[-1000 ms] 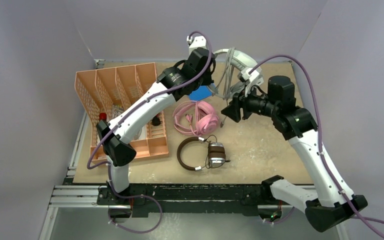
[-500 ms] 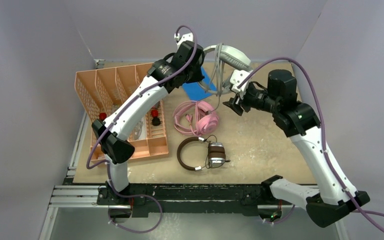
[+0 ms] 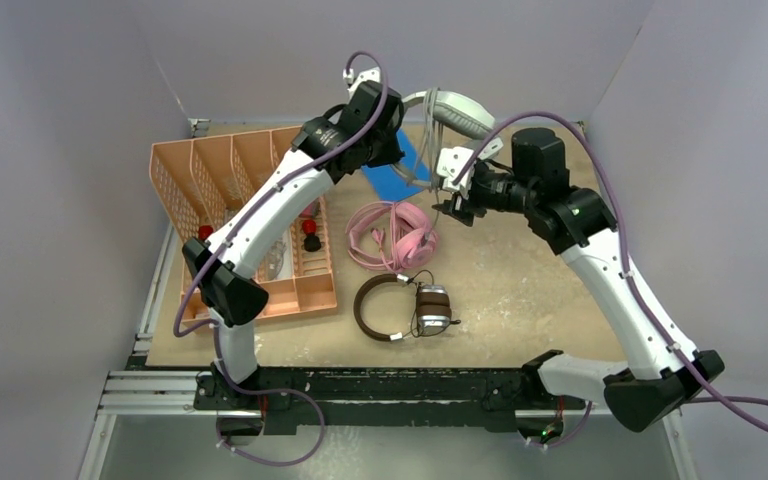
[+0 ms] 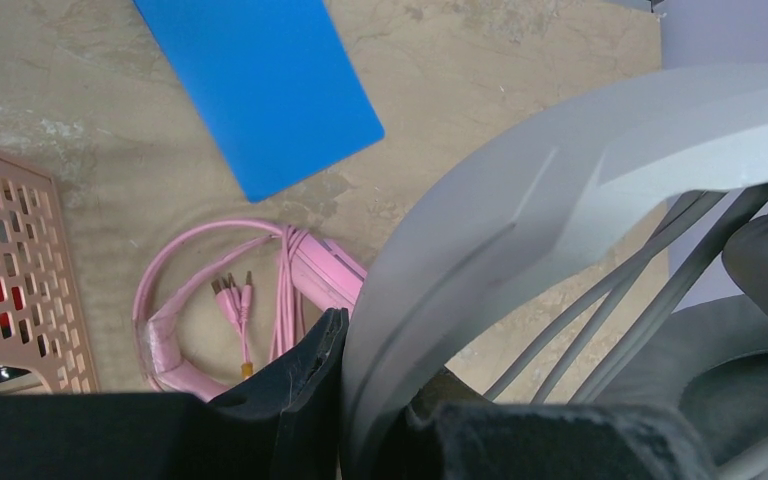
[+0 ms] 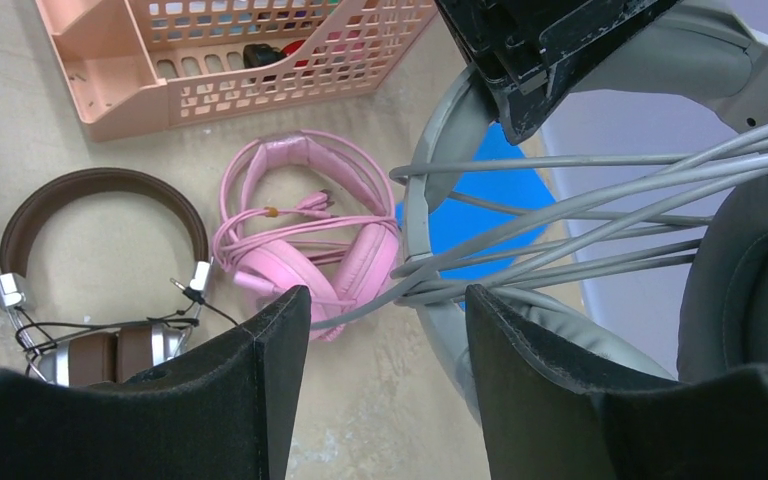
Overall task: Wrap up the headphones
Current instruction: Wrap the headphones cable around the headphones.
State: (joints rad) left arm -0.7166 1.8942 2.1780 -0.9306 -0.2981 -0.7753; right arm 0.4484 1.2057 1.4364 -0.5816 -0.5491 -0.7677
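Note:
My left gripper (image 3: 400, 125) is shut on the headband of the light-grey headphones (image 3: 457, 107), held in the air at the back of the table; the band fills the left wrist view (image 4: 520, 200). Grey cable strands (image 5: 600, 200) run across the headset. My right gripper (image 3: 452, 205) is open and empty, its fingers (image 5: 260, 380) just below the cable and ear cup (image 5: 750, 280). The pink headphones (image 3: 395, 232) lie wrapped on the table, also in the right wrist view (image 5: 310, 220). The brown-and-silver headphones (image 3: 400, 305) lie nearer, with thin black cable (image 5: 110, 325).
A salmon plastic organizer basket (image 3: 245, 215) with small items stands at the left, also in the right wrist view (image 5: 260, 60). A blue card (image 3: 392, 178) lies on the table under the grey headset, seen too in the left wrist view (image 4: 260, 85).
My left gripper has carried the grey headphones slightly to the left. My right gripper has moved left and towards the headset's hanging cable.

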